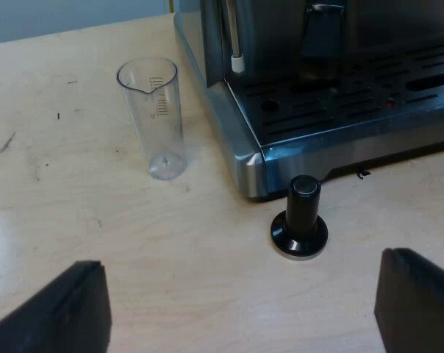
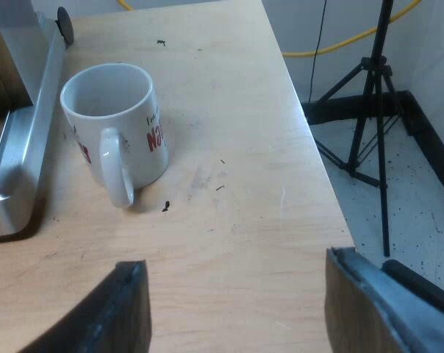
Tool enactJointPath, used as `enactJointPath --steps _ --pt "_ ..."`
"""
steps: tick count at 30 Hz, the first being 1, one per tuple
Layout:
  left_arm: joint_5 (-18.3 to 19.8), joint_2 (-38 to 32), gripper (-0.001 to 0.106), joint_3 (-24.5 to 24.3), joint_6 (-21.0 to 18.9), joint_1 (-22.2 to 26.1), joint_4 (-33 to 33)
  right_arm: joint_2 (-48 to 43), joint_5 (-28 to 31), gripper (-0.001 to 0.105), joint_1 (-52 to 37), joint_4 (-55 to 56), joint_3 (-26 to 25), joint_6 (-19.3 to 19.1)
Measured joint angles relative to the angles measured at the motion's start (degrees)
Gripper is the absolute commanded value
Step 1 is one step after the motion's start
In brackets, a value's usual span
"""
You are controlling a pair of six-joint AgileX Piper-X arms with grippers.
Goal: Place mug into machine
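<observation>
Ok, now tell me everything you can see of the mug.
The mug is white and glossy, ceramic by the look of it, with red lettering on its side that is too partial to read. It stands upright on the pale wooden table, and what shows of its inside looks empty. Its looped handle points toward the right gripper, which is open and not touching it. It sits close beside the machine, at its metal base; I cannot tell whether they touch.
</observation>
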Motion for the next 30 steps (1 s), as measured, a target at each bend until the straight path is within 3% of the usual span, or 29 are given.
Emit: enactJointPath --steps 11,19,28,30 --pt "0.3 0.0 0.074 -0.2 0.0 0.0 -0.1 0.0 0.0 0.054 0.0 0.0 -0.3 0.0" --pt "3.1 0.4 0.074 -7.2 -1.8 0.0 -2.1 1.4 0.0 0.054 0.0 0.0 -6.6 -3.2" --pt "7.6 12.8 0.074 -13.2 -3.6 -7.0 -10.2 12.6 -6.9 0.055 0.0 0.0 -13.9 -3.2" --pt "9.0 16.5 0.074 -14.2 -3.6 -10.3 -11.1 15.9 -8.0 0.062 0.0 0.0 -14.9 -3.2"
